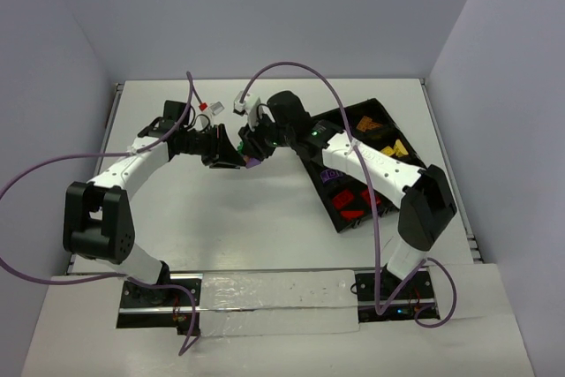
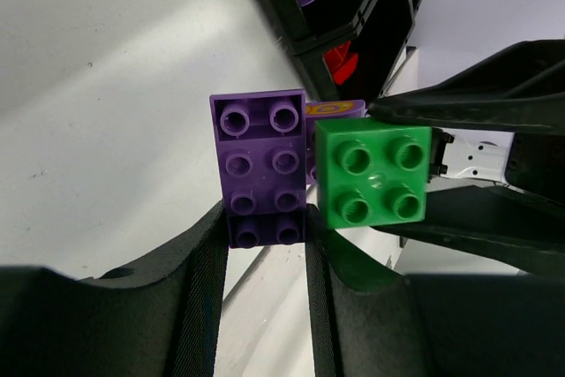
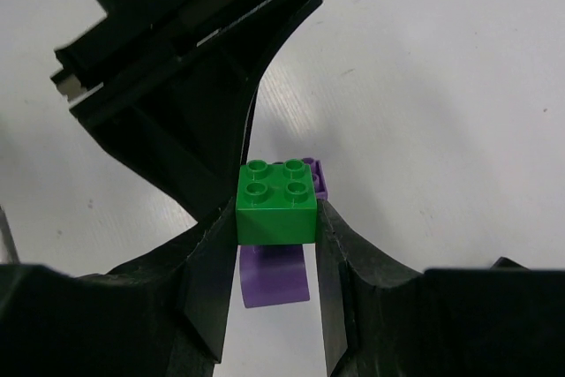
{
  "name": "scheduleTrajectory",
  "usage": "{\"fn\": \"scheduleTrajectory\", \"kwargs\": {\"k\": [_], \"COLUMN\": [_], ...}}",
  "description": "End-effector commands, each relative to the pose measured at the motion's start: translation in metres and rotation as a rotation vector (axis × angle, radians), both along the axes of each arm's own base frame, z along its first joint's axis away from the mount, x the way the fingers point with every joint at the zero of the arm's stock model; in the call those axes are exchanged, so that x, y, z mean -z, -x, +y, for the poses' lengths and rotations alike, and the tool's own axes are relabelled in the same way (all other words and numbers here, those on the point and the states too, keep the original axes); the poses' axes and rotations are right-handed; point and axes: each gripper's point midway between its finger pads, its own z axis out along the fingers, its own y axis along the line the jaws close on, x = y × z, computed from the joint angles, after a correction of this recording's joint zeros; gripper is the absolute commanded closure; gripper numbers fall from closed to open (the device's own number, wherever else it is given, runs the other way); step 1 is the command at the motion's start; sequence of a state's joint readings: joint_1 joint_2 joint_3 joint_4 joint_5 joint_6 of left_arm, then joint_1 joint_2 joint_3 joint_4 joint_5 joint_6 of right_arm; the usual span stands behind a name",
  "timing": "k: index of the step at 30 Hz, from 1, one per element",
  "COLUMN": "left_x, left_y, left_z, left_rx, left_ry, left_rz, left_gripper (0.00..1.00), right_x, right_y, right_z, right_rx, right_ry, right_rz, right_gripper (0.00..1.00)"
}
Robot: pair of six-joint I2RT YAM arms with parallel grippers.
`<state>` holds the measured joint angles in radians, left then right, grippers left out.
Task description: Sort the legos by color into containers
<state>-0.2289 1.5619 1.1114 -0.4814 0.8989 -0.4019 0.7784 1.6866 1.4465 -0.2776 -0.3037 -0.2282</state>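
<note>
Sorting looks mostly done: the tray (image 1: 335, 218) on the right of the surface (image 1: 265, 245) holds red bricks (image 1: 351, 202), an orange brick (image 1: 366, 123) and a yellow brick (image 1: 399, 147). Two are left, just left of the tray. The left tool (image 2: 265, 227) is clenched on the purple brick (image 2: 260, 165); the right tool (image 3: 276, 218) is clenched on the green brick (image 3: 276, 200). The two touch and are possibly stuck together; view unclear.

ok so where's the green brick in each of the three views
top external: a small green patch where the left hand and right hand meet.
left wrist: green brick right of centre, studs facing the camera, beside the purple brick.
right wrist: centre, pinched between the right hand's fingers.
shared landmark: the purple brick, a purple speck in the top view, below the green one in the right wrist view.
</note>
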Motion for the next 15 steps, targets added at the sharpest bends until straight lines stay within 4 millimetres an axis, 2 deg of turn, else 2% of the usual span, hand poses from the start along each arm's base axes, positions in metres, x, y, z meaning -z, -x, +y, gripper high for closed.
{"fn": "scheduleTrajectory", "kwargs": {"k": [1, 4, 7, 9, 10, 11, 14, 15], "left_x": [-0.018, -0.016, -0.011, -0.006, -0.005, -0.002, -0.001, -0.001], "left_y": [-0.002, -0.002, -0.001, 0.0, -0.001, -0.001, -0.001, -0.001], "left_z": [-0.001, 0.0, 0.003, 0.005, 0.006, 0.007, 0.01, 0.01], "left_rx": [0.003, -0.002, -0.012, -0.023, -0.028, -0.034, -0.043, -0.042], "left_ry": [0.013, 0.004, -0.017, -0.035, -0.041, -0.051, -0.066, -0.068], "left_rz": [-0.089, -0.088, -0.08, -0.073, -0.074, -0.069, -0.068, -0.073], "left_gripper": [1.0, 1.0, 1.0, 1.0, 1.0, 1.0, 1.0, 1.0], "right_x": [-0.039, -0.037, -0.041, -0.042, -0.039, -0.038, -0.027, -0.024], "right_y": [-0.007, -0.012, -0.03, -0.052, -0.053, -0.066, -0.088, -0.091], "right_z": [0.016, 0.013, -0.004, -0.03, -0.035, -0.059, -0.113, -0.123], "right_rx": [0.035, 0.074, 0.197, 0.342, 0.365, 0.465, 0.664, 0.701], "right_ry": [-0.133, -0.131, -0.16, -0.199, -0.192, -0.218, -0.267, -0.285], "right_rz": [0.015, 0.019, 0.033, 0.056, 0.053, 0.06, 0.091, 0.11], "right_gripper": [1.0, 1.0, 1.0, 1.0, 1.0, 1.0, 1.0, 1.0]}}
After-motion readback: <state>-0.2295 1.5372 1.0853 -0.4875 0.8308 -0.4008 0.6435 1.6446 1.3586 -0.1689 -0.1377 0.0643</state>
